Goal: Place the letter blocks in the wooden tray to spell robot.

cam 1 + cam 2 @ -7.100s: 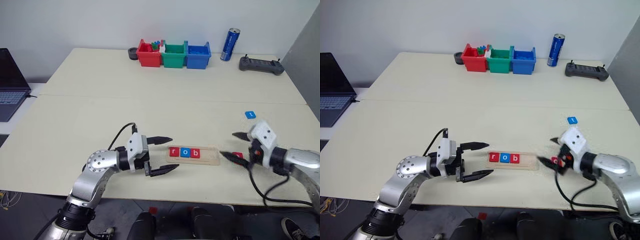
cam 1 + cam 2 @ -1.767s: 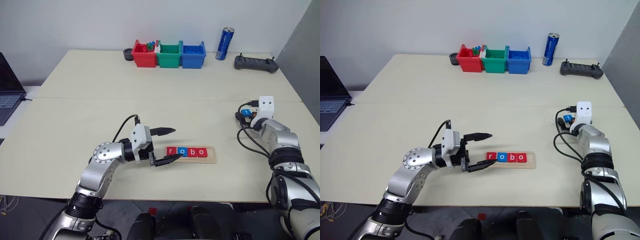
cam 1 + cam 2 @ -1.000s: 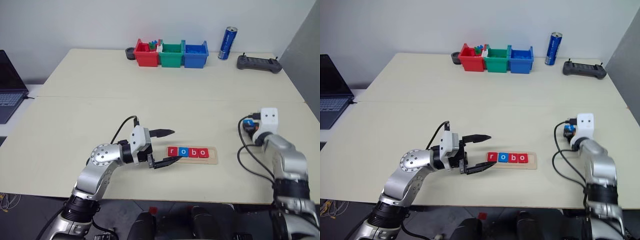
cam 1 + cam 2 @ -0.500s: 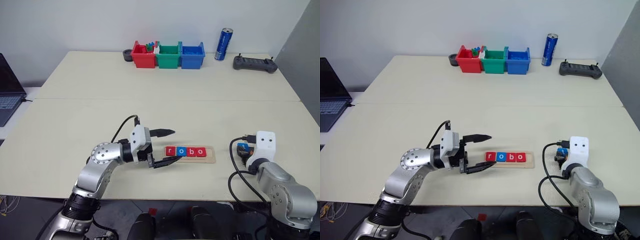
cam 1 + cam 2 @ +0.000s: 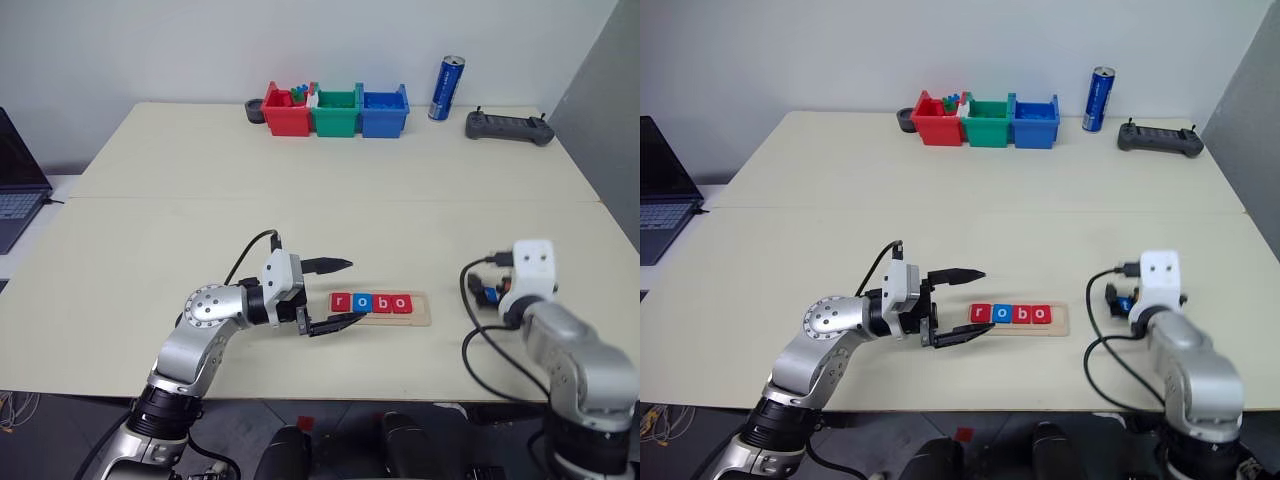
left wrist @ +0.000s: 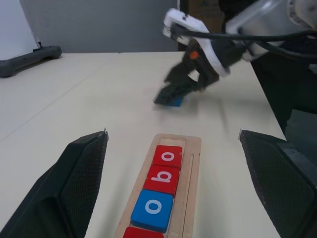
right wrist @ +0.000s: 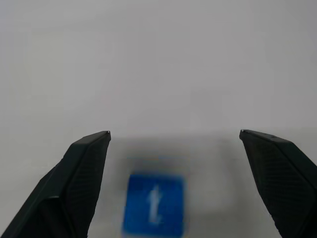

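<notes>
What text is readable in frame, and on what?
"r" on the red tile at the left end of the wooden tray
"o" on the blue tile
"b" on the red tile
"o" on the red tile
"t" on the blue tile lying on the table between the fingers of the open right gripper
The blue can carries print too small to read.

- The wooden tray is pale wood; in it lie letter blocks with white letters: red r, blue o, red b, red o.
- The t block, right of the tray, is blue with a white letter.
- The counter is cream.
- Beyond the tray stand a red bin, a green bin, a blue bin and a blue can.
</notes>
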You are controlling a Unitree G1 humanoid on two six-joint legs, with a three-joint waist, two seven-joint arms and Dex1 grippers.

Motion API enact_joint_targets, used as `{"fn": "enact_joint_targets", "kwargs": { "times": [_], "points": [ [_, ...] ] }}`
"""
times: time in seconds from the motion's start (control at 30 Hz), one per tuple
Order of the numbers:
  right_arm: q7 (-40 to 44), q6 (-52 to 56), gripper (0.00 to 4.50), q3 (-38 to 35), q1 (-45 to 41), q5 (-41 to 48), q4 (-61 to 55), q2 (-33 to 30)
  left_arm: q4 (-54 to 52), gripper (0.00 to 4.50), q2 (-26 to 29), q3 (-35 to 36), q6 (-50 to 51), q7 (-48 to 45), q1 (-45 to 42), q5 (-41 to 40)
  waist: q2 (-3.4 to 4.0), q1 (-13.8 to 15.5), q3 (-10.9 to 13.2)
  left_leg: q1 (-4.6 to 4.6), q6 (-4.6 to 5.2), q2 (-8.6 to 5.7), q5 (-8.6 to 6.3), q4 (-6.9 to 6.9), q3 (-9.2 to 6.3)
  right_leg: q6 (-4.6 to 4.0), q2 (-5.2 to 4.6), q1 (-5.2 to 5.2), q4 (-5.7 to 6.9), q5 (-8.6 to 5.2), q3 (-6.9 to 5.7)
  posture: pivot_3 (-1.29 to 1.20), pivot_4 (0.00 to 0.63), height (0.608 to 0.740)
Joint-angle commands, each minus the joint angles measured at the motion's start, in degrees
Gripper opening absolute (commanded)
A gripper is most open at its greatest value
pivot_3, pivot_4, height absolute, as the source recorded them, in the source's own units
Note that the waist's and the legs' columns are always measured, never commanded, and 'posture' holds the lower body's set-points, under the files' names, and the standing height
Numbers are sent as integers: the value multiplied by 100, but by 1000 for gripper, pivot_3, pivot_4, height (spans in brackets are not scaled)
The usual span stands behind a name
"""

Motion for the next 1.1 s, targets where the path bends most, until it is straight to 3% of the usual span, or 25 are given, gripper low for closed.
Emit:
{"fn": "enact_joint_targets", "kwargs": {
  "times": [0.03, 0.17, 0.33, 0.6, 1.03, 1.1],
  "points": [
    [1368, -964, 4477, 231, -315, 293, 594, -812, -21, 4500, -45, -28, -97, 2, -76, 18, -1, 3, 0, 0, 0, -1, 0, -1, 1, 0, 0, 0, -1, 0, 1, 0, 150, 740],
    [4071, -2622, 4477, 688, 48, 733, 1289, -2141, 72, 4500, -77, -58, -170, -79, -111, 43, -5, 19, 3, -7, 2, 1, -1, -4, -4, 0, 0, 5, -20, 0, -6, 0, 150, 740],
    [5828, -4567, 4477, 942, 210, 510, 2827, -3049, 128, 4500, -118, -83, -214, -103, -153, 59, -13, 38, 7, -12, 2, -6, -1, 0, 4, 11, -13, 17, -51, 7, -4, 0, 150, 740],
    [6562, -5846, 4477, 1262, -573, 100, 4708, -3085, 50, 4500, -84, -79, -240, -118, -60, 52, -14, -17, 8, 1, 1, 3, -1, 0, 13, 9, -9, 16, -42, 9, 1, 0, 150, 740],
    [6841, -5648, 4477, 1412, -900, 38, 5242, -2828, 31, 4500, -37, -43, -179, -126, -120, 40, -14, 16, 8, -1, 1, 0, 0, 2, 11, 9, -12, 16, -42, 10, 1, 0, 150, 740],
    [6867, -5658, 3921, 1416, -916, 10, 5267, -2842, 18, 4500, -21, -38, -172, -128, -110, 36, -14, 19, 8, -2, 0, -1, 0, 2, 10, 8, -13, 16, -42, 10, 1, 0, 150, 740]
  ]
}}
